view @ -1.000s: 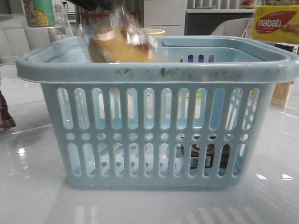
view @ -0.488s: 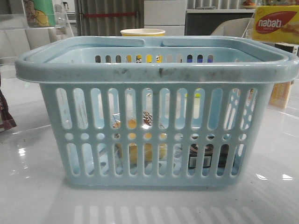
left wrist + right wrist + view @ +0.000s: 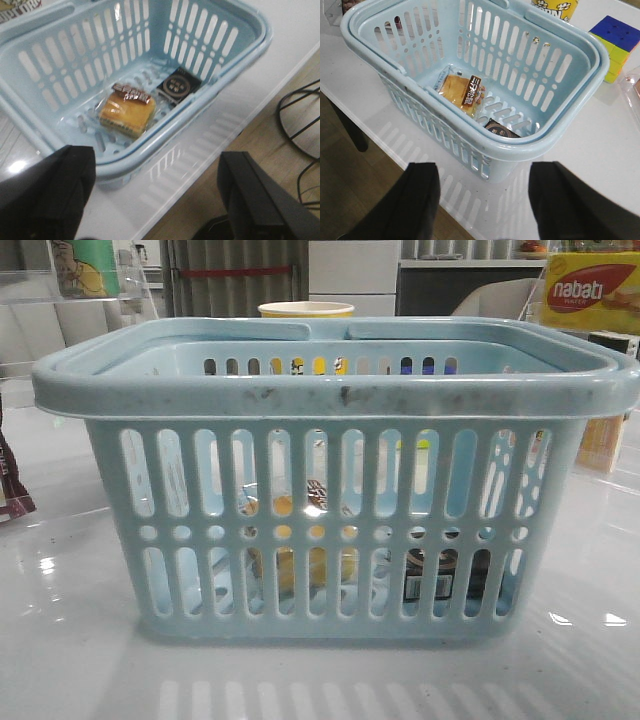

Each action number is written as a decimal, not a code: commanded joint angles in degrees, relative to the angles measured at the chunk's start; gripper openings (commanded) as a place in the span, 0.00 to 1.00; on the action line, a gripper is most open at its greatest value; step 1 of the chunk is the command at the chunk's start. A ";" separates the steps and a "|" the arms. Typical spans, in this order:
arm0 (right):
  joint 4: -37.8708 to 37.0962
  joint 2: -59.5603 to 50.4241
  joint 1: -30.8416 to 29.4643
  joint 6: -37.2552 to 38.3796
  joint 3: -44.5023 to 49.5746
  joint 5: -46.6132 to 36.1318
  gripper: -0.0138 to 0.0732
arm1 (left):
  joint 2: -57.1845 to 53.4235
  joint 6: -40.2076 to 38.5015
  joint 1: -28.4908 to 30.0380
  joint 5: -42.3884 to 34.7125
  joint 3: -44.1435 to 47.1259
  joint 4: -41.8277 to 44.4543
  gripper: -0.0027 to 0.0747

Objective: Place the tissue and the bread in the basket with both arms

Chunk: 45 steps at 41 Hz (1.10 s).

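Bread (image 3: 126, 111) lies flat on the floor of the basket (image 3: 330, 390), in its clear wrapper, dark printed label toward one end. Tissue (image 3: 176, 87), the small dark packet, lies flat on the same floor just beside the bread; whether the two wrappers touch I cannot tell. Front view: through the slotted near wall the bread (image 3: 300, 540) shows as yellow-brown patches, the tissue (image 3: 435, 575) as a dark block with a white label strip to its right. Right wrist view confirms both: bread (image 3: 462, 92) near the middle of the floor, tissue (image 3: 500, 129) partly hidden behind the near rim.

Basket upright on the white glossy surface (image 3: 60, 640), both handles folded down on the rim.

My left hand (image 3: 155, 197): wide apart, holding nothing, above and outside the basket rim. My right hand (image 3: 482, 200): likewise wide apart, holding nothing, above the surface edge outside the basket.

Other items: yellow paper cup (image 3: 305, 310) behind the basket; nabati wafer box (image 3: 590, 290) far right; Rubik's cube (image 3: 616, 42) on the surface beyond the basket.
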 commanded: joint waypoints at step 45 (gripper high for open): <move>-0.19 0.08 0.04 -0.57 -1.44 -4.17 0.20 | -4.81 -14.03 -0.40 -3.77 -0.37 12.90 0.16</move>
